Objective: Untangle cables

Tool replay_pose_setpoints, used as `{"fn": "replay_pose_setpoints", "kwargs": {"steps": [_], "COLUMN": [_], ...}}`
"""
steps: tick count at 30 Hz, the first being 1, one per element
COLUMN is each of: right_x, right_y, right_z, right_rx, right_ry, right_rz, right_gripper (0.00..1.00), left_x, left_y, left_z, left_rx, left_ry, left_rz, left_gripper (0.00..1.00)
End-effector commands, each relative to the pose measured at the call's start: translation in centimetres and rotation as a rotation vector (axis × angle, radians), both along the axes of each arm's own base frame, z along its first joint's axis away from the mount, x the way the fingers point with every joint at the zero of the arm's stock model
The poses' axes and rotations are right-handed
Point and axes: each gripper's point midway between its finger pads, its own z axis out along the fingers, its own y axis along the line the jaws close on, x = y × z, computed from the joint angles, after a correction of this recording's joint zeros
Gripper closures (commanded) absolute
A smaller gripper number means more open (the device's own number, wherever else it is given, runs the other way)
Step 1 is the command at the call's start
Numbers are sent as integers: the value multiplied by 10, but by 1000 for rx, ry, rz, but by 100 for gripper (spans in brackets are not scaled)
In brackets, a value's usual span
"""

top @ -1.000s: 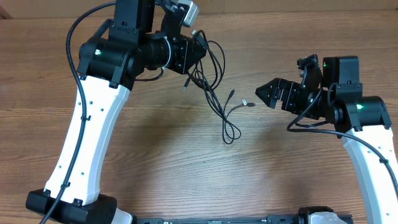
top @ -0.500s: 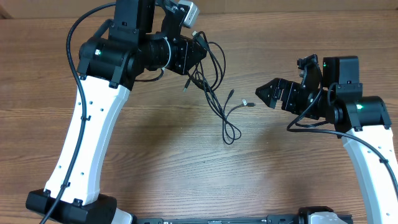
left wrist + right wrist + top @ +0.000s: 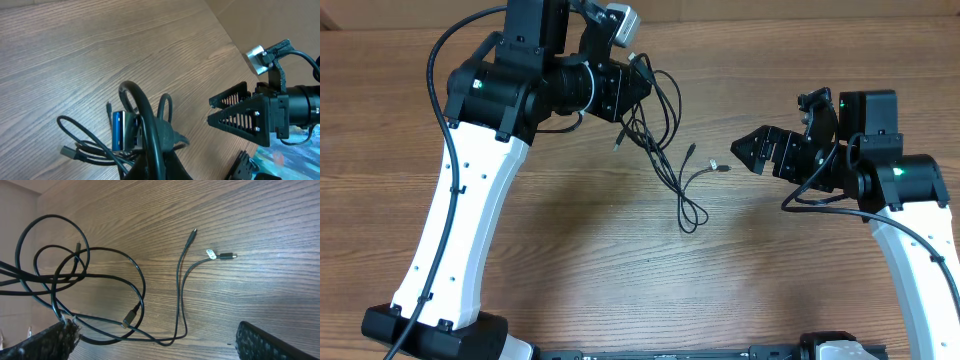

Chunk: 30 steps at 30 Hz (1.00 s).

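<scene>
Cables, thin and black, are at the far middle of the wooden table in the overhead view. Their upper part is a tangle of loops raised in the left gripper, which is closed on them. From there, strands go down to the table toward the near side and end in a small loop. Two free ends with small plugs lie between this loop and the right gripper. The right gripper is near the plugs but apart from them, and it holds nothing.

From the left wrist camera, the cables are bunched at the bottom, where the closed fingers pinch them. A blue plug and a silvery plug stick out of the bundle. The right gripper appears opposite, its two ribbed fingers parted wide and empty.

From the right wrist camera, the two fingers stand at the bottom corners, wide apart, with nothing between them. The cables lie on the wood ahead. Big crossing loops are at the left, and two strands run side by side to the plugs. One plug has a white tag.
</scene>
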Motion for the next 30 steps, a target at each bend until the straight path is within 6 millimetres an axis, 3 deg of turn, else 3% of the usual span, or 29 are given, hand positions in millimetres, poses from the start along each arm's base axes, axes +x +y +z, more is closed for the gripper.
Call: {"fn": "replay_pose_setpoints", "kwargs": {"steps": [1, 30], "right_x": [2, 2], "right_y": [-2, -2], "right_z": [1, 1], "right_rx": [-11, -11], "right_ry": [-9, -9], "right_rz": [-5, -4], "right_gripper": [0, 0], "left_x": [-3, 4], "left_y": [-2, -1], "left_z": [1, 3], "left_rx": [9, -28], "left_ry": [-12, 43], "left_rz": [-21, 65], "left_gripper": [96, 96]}}
